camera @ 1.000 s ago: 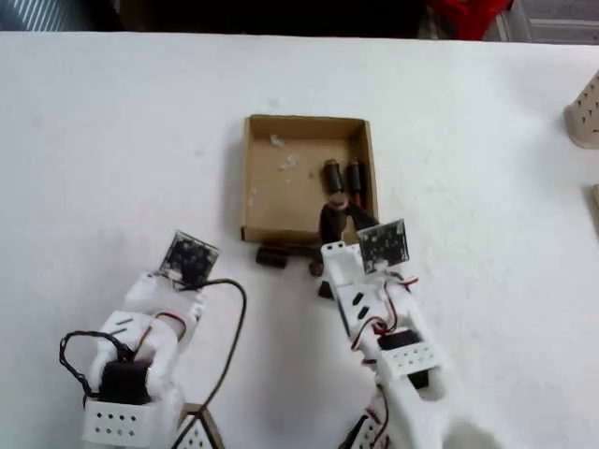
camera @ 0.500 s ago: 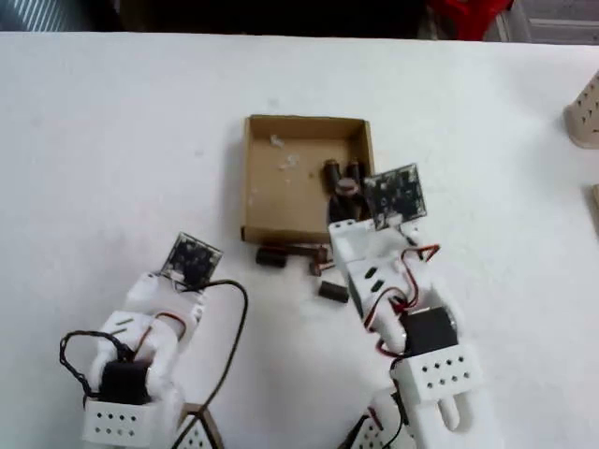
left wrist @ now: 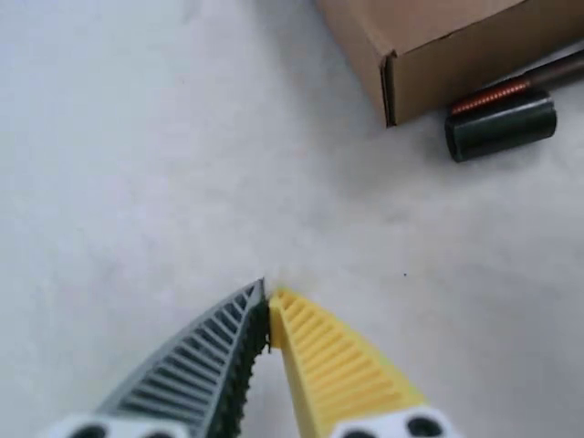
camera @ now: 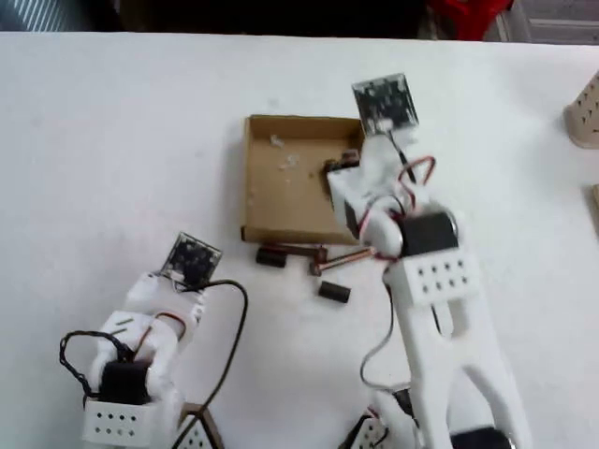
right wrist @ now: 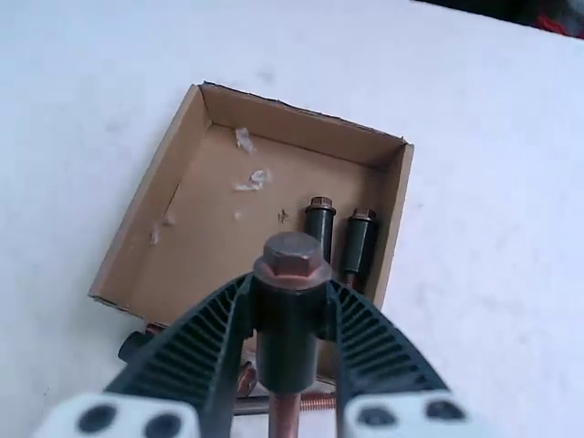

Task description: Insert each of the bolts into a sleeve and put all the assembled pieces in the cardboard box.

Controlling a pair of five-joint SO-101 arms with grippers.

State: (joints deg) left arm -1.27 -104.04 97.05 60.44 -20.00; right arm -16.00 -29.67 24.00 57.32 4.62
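– At the right claw (right wrist: pixel 290 286): state?
– Clamped on one sleeve (right wrist: pixel 286 330) with a bolt (right wrist: pixel 290 259) through it, head up, thread sticking out below. The high view puts that arm over the box's (camera: pixel 304 120) right side.
– In the box?
– Two pieces (right wrist: pixel 319 228) lying side by side against the right wall, heads toward the far wall. A few pale scraps (right wrist: pixel 248 181) on the floor.
– Outside it?
– By the front wall, on the table (camera: pixel 122 122): two sleeves (camera: pixel 271 255) and two loose bolts (camera: pixel 342 261), none assembled.
– Left claw (left wrist: pixel 266 294)?
– Tips pressed together, holding nothing, low over bare table just short of the box's near corner.
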